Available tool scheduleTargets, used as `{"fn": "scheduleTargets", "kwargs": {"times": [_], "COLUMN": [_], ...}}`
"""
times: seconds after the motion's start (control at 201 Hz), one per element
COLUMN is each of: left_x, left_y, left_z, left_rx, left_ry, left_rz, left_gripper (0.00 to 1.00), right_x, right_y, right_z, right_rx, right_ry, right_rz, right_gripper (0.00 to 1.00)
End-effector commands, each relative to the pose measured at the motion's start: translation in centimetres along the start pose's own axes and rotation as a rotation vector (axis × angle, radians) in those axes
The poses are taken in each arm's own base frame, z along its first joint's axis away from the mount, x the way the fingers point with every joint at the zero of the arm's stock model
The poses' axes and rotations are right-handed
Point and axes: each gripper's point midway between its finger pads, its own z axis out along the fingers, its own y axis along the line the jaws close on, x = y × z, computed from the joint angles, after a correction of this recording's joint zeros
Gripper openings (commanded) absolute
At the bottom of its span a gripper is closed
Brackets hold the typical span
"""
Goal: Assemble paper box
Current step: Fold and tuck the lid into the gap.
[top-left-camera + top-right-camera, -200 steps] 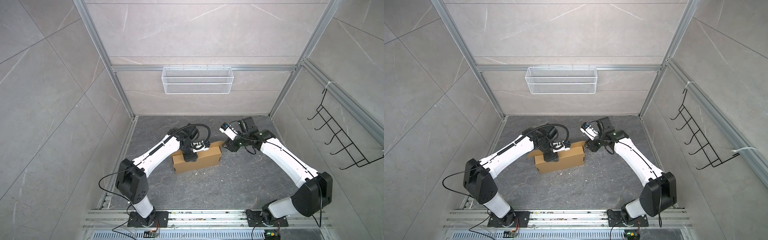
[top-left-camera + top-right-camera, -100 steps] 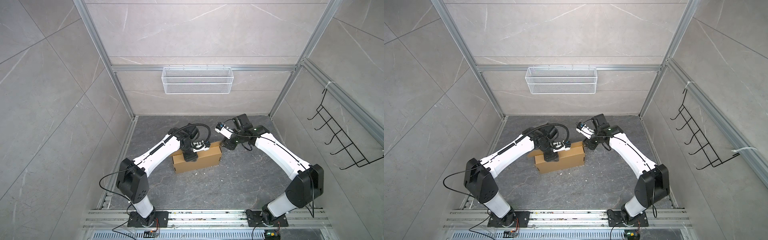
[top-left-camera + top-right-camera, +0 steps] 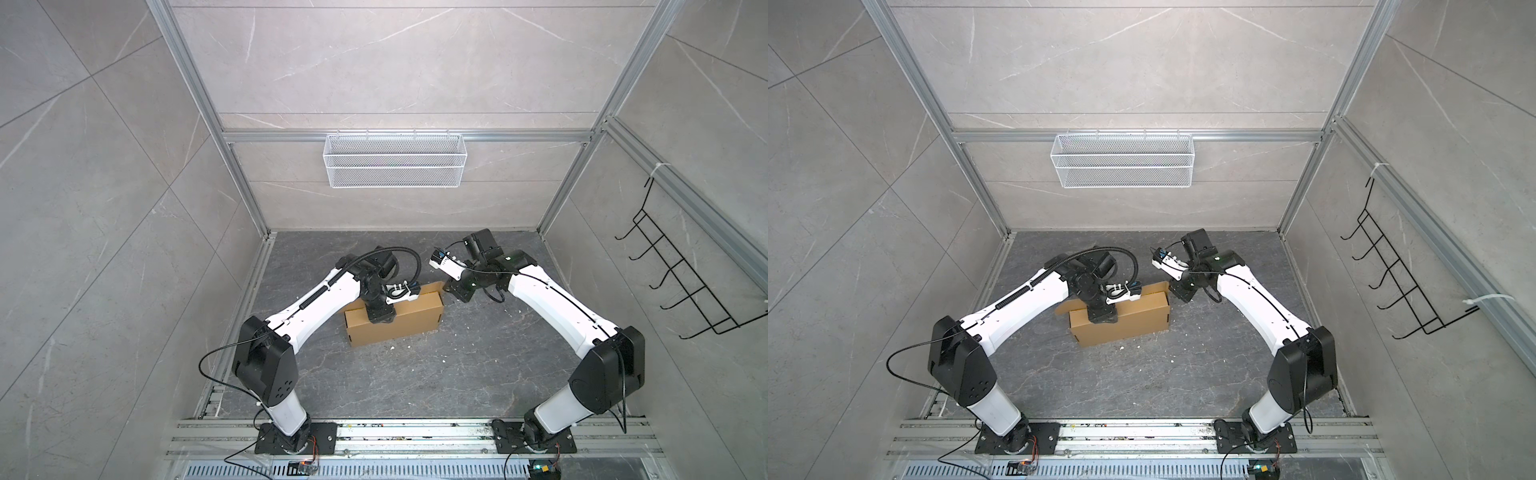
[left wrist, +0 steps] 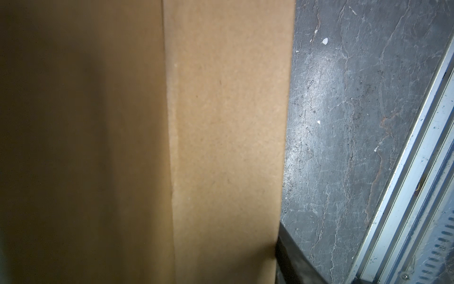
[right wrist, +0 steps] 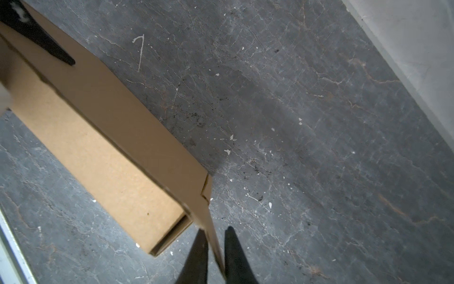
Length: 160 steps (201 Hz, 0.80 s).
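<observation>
The paper box [image 3: 411, 324] [image 3: 1133, 320] is a brown cardboard mailer lying mid-floor. My left gripper [image 3: 380, 322] [image 3: 1102, 318] comes down over its top near the left half. In the left wrist view cardboard [image 4: 221, 123] fills the space between the jaws; one black finger [image 4: 287, 255] lies against the panel's outer edge and the other is hidden. My right gripper [image 3: 455, 291] [image 3: 1179, 293] is at the box's far right corner. In the right wrist view this gripper [image 5: 215, 230] is shut on a thin raised flap [image 5: 211, 221] of the box [image 5: 98, 137], seen edge-on.
A white wire mesh basket [image 3: 394, 160] hangs on the back wall. A black hook rack [image 3: 681, 282] is on the right wall. Aluminium rails [image 3: 415, 432] run along the front edge by the arm bases. Small white crumbs dot the dark floor [image 3: 415, 374].
The right arm has swung in toward the box's far right corner and its jaws have closed on the flap. The left arm and the box have not moved.
</observation>
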Motion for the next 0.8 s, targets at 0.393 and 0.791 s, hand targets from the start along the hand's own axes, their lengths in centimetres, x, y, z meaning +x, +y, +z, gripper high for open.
{"fn": "scheduleTargets", "kwargs": {"times": [0.393,0.791], "left_x": [1.1,0.9], "left_y": [-0.5,-0.3], "left_z": [3.6,3.5], "left_rx": [0.069,0.064], "left_ry": [0.069,0.065], "left_rz": [0.022,0.019], "left_gripper": [0.35,0.35], "right_x": [-1.6,-2.3], "right_y": [1.3,2.1], "right_z": [-1.6,-1.9], "right_rx": [-0.070,-0.107], "right_ry": [-0.017,-0.087], "right_rz": [0.317,0.543], "right_gripper": [0.03,0.00]}}
